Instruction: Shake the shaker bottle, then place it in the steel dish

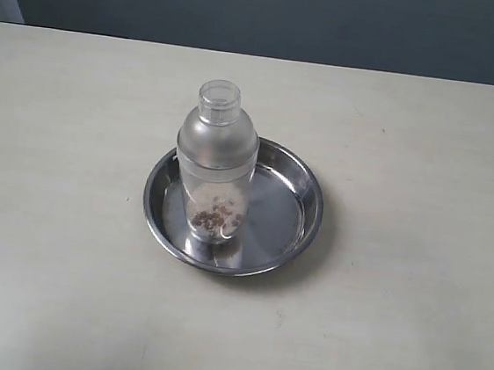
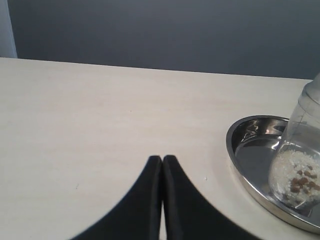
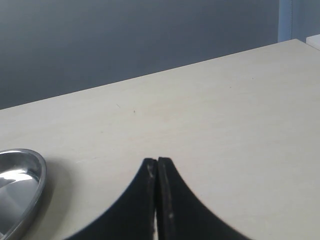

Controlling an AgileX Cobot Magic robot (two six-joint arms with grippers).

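Exterior view. Entry for one moment, items listed largest first.

1. Table (image 1: 47, 235): pale top that carries the dish.
2. Dish (image 1: 314, 201): round, shallow, shiny steel with a raised rim. It serves as the landmark for everything below.
3. Bottle (image 1: 215, 160): clear and frosted, standing upright inside the dish on its flat bottom, off-centre toward one side of the rim. The cap (image 1: 220, 101) is on, and brown and white grains (image 1: 217, 215) lie settled at the base.
4. Left fingers (image 2: 150, 200): pressed together, holding nothing, well away from the dish, high above the table.
5. Right fingers (image 3: 145, 200): likewise pressed together and empty, outside the dish on its other side, farther off.

Step in hand, as a judgement: the bottle already sits where the task wants it and neither arm is on it, so placement looks done. The pictures do not show whether it was shaken.

Next move, if shaking remains: one pair of fingers must open, close around the bottle's body below the shoulder, and lift it clear of the rim.
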